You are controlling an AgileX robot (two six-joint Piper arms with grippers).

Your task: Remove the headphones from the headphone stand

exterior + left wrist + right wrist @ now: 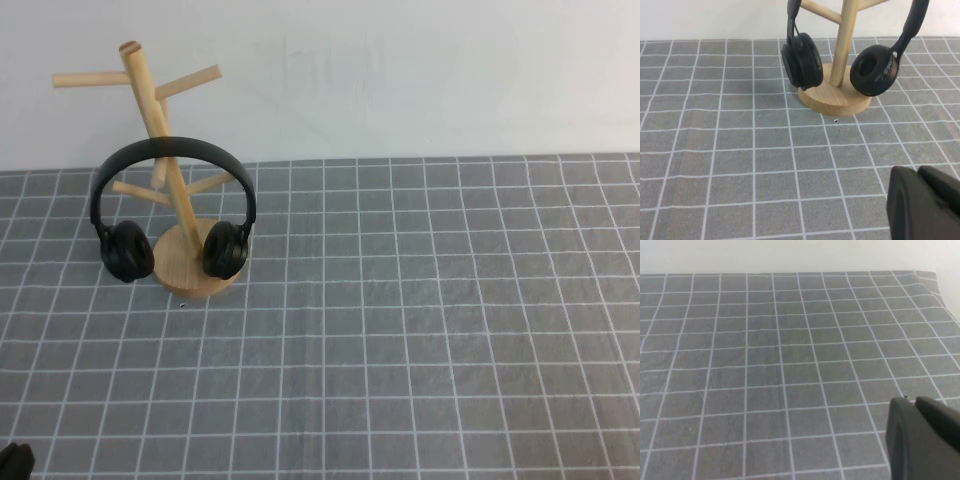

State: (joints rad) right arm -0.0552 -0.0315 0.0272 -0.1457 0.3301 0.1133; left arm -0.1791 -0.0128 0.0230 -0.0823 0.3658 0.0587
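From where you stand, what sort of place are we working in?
Probably a staged tabletop test bench: a grey grid cloth against a bare white wall, with only the headphones on the headphone stand. Left gripper, shut, and right gripper hang near the table's near edge.

Bare lab-style tabletop: grey gridded cloth [400, 330] against plain white wall [400, 70].
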